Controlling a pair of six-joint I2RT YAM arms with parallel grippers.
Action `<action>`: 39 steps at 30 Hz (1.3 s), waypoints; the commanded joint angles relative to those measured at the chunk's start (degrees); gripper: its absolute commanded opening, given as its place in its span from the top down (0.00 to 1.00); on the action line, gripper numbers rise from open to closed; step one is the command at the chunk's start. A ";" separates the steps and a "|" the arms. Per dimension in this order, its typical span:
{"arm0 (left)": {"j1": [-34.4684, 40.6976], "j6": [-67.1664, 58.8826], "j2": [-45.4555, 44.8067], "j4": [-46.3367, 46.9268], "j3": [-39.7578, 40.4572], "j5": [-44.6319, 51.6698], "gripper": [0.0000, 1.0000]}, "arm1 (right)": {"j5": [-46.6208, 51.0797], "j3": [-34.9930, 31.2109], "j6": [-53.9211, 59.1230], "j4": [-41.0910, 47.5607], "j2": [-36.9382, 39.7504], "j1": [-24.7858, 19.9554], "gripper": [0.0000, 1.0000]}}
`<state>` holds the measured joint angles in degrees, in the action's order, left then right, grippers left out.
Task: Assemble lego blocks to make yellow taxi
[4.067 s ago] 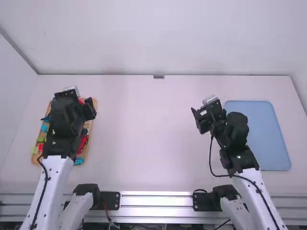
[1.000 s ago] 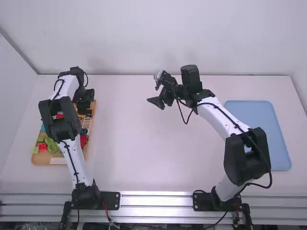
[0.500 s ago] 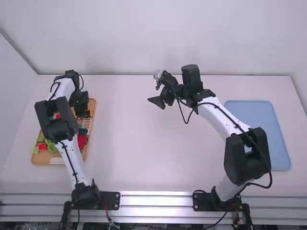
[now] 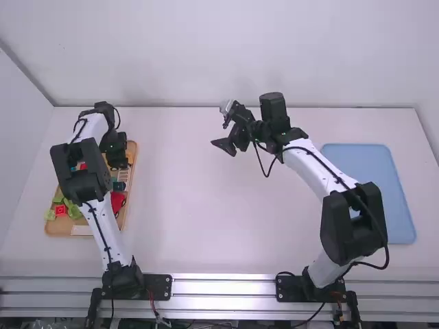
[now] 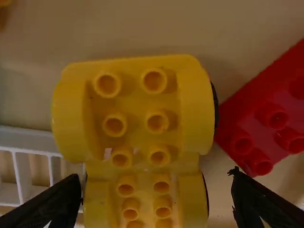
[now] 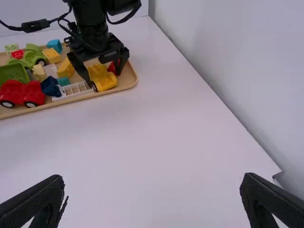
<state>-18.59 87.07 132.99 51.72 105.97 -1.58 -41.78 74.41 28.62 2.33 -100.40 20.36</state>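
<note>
My left gripper [image 4: 122,166] is low over the far end of the wooden tray. In the left wrist view a yellow studded car base [image 5: 142,121] with dark wheels lies between the open fingers of this gripper [image 5: 156,190], with gaps on both sides. The same yellow base [image 6: 102,78] shows beneath the left gripper in the right wrist view. My right gripper [image 4: 223,147] is over the far middle of the table. Nothing is between the spread fingers of the right gripper [image 6: 152,190].
A red studded block [image 5: 270,116] lies beside the yellow base. The wooden tray [image 6: 130,81] also holds a white fence [image 6: 75,89], a red car [image 6: 21,93], a green vehicle [image 6: 33,57] and several smaller blocks. A blue tray [image 4: 370,192] stands at the right.
Over the last second my left gripper has lowered slightly and shifted a little left and toward the camera. Earlier, both arms reached out from folded poses. The right arm has since stayed still.
</note>
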 commanded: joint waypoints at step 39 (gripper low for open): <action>-0.74 6.54 -0.33 1.18 3.98 4.35 0.01 | -0.31 1.68 1.86 -0.79 -1.31 0.24 0.01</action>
<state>-20.60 92.51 132.99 52.66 109.58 4.78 -41.80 74.41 30.11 1.85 -100.40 20.47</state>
